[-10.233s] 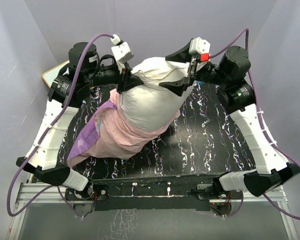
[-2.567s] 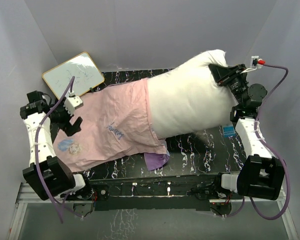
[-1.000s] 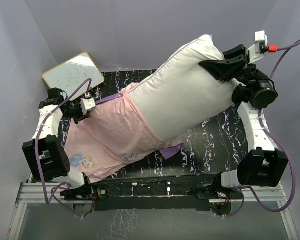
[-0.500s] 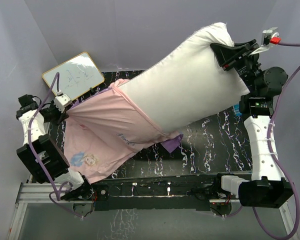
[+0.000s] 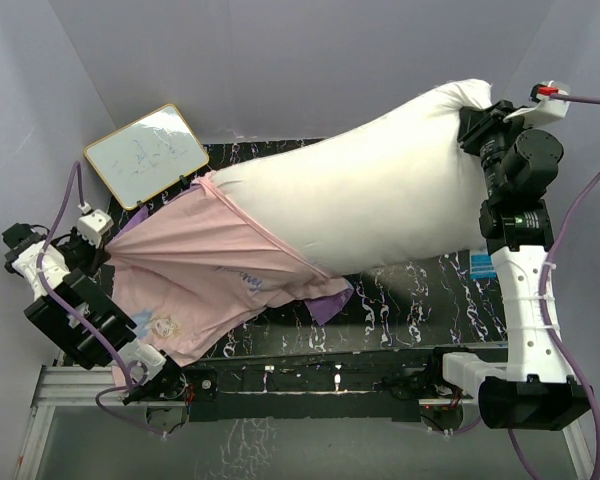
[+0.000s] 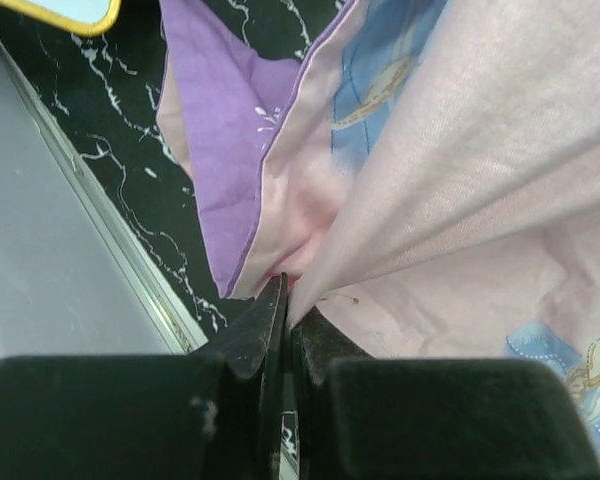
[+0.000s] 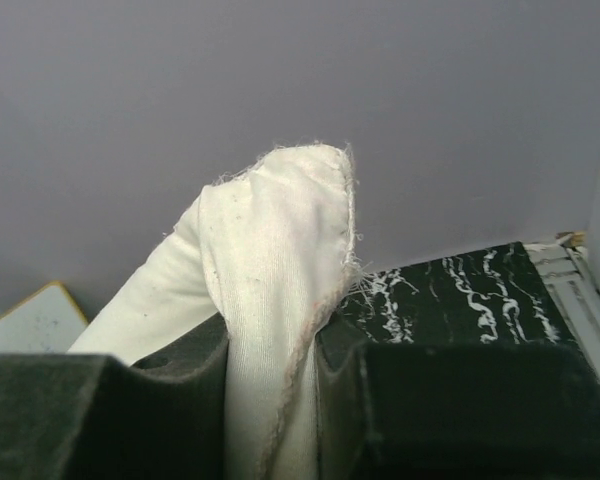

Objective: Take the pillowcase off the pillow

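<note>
The black marbled table point(image 5: 420, 290) lies under everything. Above it the white pillow point(image 5: 370, 200) stretches almost level from the right wall toward the left, lower and flatter than half a second ago, when it sloped steeply upward. Most of it is now bare; only its left end sits inside the pillowcase point(image 5: 210, 270), whose pink hem has slid further left along it. The pillowcase hangs right side out, drawn taut toward the left edge of the table, below the whiteboard point(image 5: 147, 152). The right pincer point(image 7: 275, 340) is clamped on the pillow's upper right corner, and the left pincer point(image 6: 285, 292) is shut tight on a bunched fold of the pillowcase. With the 2 arms pulling apart, the removal looks close to done; a little more separation should free the last end.
</note>
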Available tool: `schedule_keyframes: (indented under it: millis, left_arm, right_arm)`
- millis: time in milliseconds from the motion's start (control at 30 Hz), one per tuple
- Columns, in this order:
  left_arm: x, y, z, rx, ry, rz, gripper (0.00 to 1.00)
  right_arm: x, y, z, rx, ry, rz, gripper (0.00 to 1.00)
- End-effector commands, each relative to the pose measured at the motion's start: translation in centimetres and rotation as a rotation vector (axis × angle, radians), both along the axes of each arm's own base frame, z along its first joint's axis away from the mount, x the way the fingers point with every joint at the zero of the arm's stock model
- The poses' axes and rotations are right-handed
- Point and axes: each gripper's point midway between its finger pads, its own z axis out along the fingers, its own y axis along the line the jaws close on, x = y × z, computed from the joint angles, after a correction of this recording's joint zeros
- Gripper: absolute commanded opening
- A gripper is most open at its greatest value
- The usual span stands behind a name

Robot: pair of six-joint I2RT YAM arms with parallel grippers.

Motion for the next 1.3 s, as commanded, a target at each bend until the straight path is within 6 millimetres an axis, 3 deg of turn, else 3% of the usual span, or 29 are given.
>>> schedule_keyframes:
  millis: [0,333,433,500,600,733,900,1000,1067,1167,1267]
  left_arm:
    - [-1.7,4.6,-1.0,0.145,0.030,0.067,0.00]
    - [-2.0,6.7,-0.6,0.159,0.009,0.122,0.00]
    - [-1.7,6.2,0.2,0.129,-0.007,0.113,0.00]
    - [-1.2,5.0,1.9,0.080,-0.054,0.100,0.00]
    - [0.5,2.0,6.4,-0.013,-0.162,0.092,0.00]
    - [4.2,-2.4,12.8,-0.160,-0.264,0.109,0.00]
    - [9.2,-7.4,25.8,-0.369,-0.497,0.154,0.00]
    - [11.1,-9.1,33.7,-0.476,-0.634,0.189,0.00]
    - [12.3,-10.2,37.6,-0.540,-0.683,0.176,0.00]
    - [12.7,-14.2,42.2,-0.594,-0.713,0.094,0.00]
    - [12.2,-18.8,44.4,-0.648,-0.680,0.009,0.00]
  right_arm:
    - [-7.9,-8.7,11.7,0.037,-0.395,-0.475,0.08]
    - [-9.3,-10.7,10.7,0.026,-0.365,-0.605,0.08]
    - [-8.8,-10.3,10.3,0.029,-0.356,-0.576,0.08]
    - [-8.2,-10.0,9.1,0.043,-0.333,-0.553,0.08]
    - [-6.6,-9.2,6.4,0.062,-0.275,-0.492,0.08]
    - [-3.9,-7.8,0.8,0.094,-0.149,-0.404,0.08]
    - [-2.2,-6.5,-7.4,0.139,0.025,-0.333,0.08]
    - [-2.1,-6.6,-10.1,0.136,0.080,-0.342,0.09]
    - [-1.9,-6.3,-11.6,0.137,0.114,-0.325,0.15]
    - [-1.7,-6.1,-13.5,0.165,0.153,-0.320,0.25]
    - [-1.5,-6.0,-14.7,0.180,0.176,-0.316,0.36]
